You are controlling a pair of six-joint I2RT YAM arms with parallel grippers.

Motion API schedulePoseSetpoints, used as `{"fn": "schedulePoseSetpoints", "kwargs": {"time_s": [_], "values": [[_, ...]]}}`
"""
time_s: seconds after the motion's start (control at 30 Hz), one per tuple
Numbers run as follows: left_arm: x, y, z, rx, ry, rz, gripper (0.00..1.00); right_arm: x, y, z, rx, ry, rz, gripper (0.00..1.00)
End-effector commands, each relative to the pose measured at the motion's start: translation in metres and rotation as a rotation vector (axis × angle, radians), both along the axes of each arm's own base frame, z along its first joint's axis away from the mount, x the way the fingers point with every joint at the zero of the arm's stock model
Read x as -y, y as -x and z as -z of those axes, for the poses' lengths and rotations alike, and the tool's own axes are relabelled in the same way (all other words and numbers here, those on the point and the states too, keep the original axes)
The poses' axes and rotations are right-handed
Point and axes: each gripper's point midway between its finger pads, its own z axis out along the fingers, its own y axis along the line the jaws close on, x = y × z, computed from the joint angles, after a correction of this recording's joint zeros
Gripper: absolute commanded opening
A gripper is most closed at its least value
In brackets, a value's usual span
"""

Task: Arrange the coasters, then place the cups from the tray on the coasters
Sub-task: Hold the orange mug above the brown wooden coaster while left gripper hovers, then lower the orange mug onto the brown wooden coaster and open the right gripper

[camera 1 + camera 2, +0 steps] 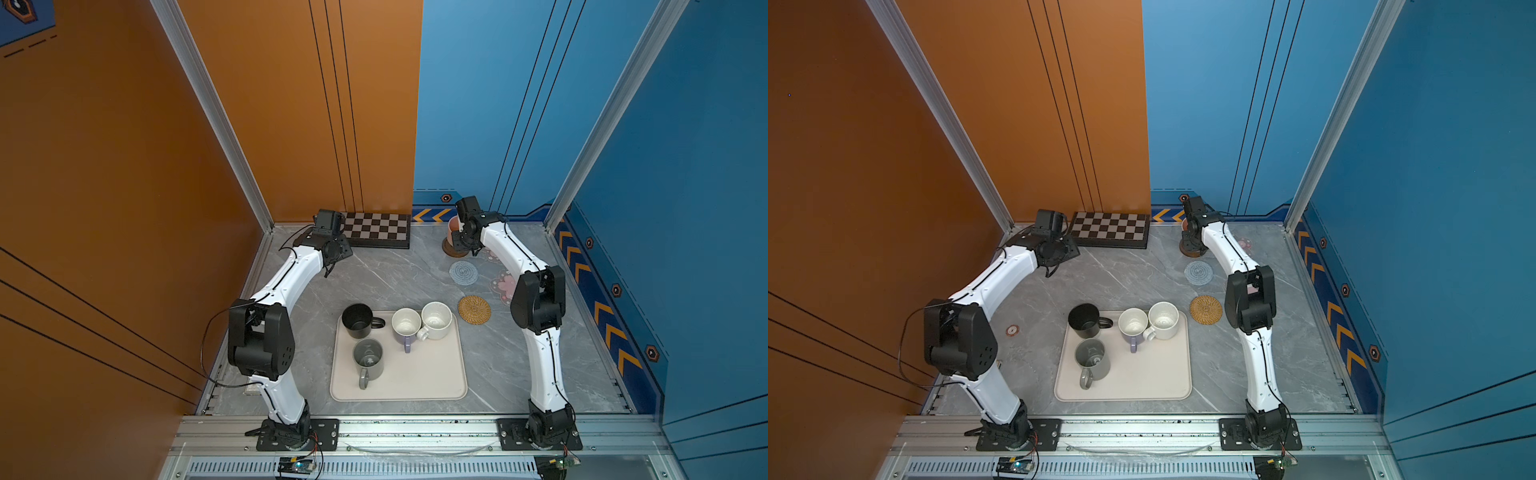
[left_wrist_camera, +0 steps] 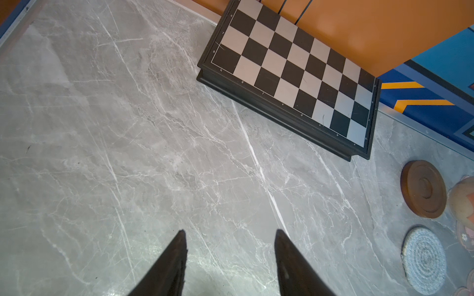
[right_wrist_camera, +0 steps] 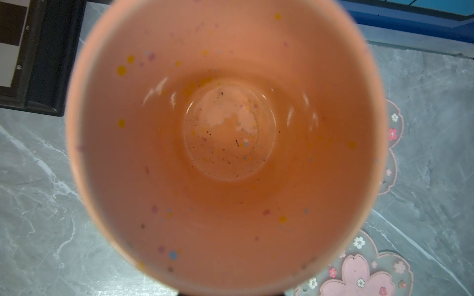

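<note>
**Right wrist view.** The peach mug (image 3: 225, 143) fills the lens, seen straight down its speckled interior. It sits directly under the right pincer (image 1: 462, 243), whose fingers fall outside this frame. A flower coaster (image 3: 359, 274) and a second flower coaster (image 3: 393, 143) show past one side of the rim. A corner of the chequered board (image 3: 38, 51) shows past the other, with bare tabletop (image 3: 38, 205) around them.

**Left wrist view.** The left pincer (image 2: 230, 232) is spread with nothing between its fingers, above bare tabletop. The chequered board lies against the orange wall. The wooden disc (image 2: 423, 188) shows a bare top, with the peach mug just beyond it at the frame edge. The crochet coaster (image 2: 424, 260) lies near the disc.

**Top views.** In both, the right pincer is pressed together at the peach mug's side and pinches it; the exact grip point is hidden. The mug stands over the far edge of the wooden disc, close to the back wall.

- **Coasters:** The crochet coaster and the rattan coaster (image 1: 474, 308) run in a row from the disc toward the tray (image 1: 432, 374). The right arm covers part of the flower coasters beside them.
- **Tray:** It lies front and centre.
  - The black mug (image 1: 357, 320) is at the tray's far-left corner.
  - The grey mug (image 1: 368, 357) is nearer the front rail than the black mug.
  - The lavender mug (image 1: 405, 324) and the cream mug (image 1: 436, 320) touch along the far edge.
  - The tray's near-right part is bare.
- **Open room:** Bare tabletop lies between the left pincer, the board and the tray.
</note>
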Motion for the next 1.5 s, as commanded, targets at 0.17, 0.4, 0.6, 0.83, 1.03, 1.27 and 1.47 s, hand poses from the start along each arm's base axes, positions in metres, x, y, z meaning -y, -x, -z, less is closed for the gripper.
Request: {"fn": "schedulePoseSetpoints", "kwargs": {"time_s": [0.17,0.4,0.6,0.83,1.03,1.27,1.47], "values": [[-0.005,-0.008,0.006,0.008,-0.021,-0.008,0.56,0.008,-0.027,-0.018,0.102,-0.010,0.059,0.00],[-0.003,-0.012,0.012,-0.005,-0.012,0.002,0.56,0.006,-0.032,-0.014,0.106,-0.015,0.067,0.00],[-0.003,-0.014,0.021,-0.023,-0.005,0.005,0.56,0.006,-0.035,-0.011,0.106,-0.014,0.068,0.00],[0.000,-0.018,0.020,-0.018,0.006,0.012,0.56,0.006,-0.040,-0.002,0.099,-0.021,0.075,0.00],[0.000,-0.022,0.018,-0.011,0.007,0.013,0.56,0.004,-0.043,0.001,0.100,-0.029,0.078,0.00],[0.000,-0.020,0.021,-0.020,0.012,0.012,0.56,0.004,-0.043,0.002,0.098,-0.035,0.078,0.00],[0.001,-0.021,0.019,-0.014,0.014,0.014,0.56,0.002,-0.043,0.007,0.084,-0.050,0.073,0.00]]}}
